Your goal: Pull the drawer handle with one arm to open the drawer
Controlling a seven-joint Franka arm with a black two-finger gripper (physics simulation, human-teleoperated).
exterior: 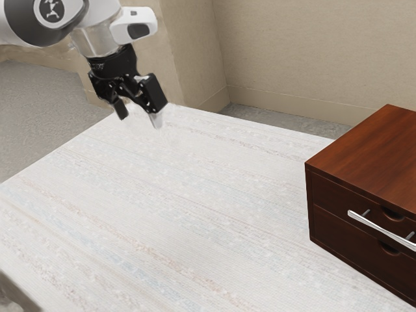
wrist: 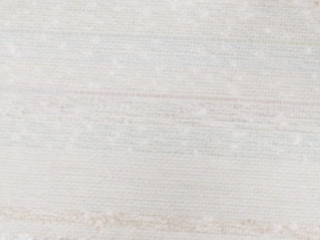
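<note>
A dark brown wooden cabinet (exterior: 374, 201) stands on the table at the exterior view's right. Its front has two drawers, and a silver bar handle (exterior: 380, 229) runs across the front where they meet. Both drawers sit flush with the front. My gripper (exterior: 138, 116) hangs above the table's far left part in the exterior view, well away from the cabinet. Its fingers stand apart with nothing between them. The wrist view looks straight down on the pale tabletop (wrist: 160, 120).
The pale woven tabletop (exterior: 169, 214) stretches wide between my gripper and the cabinet. Beige walls meet at a corner behind the table, with grey floor below them and at the exterior view's left.
</note>
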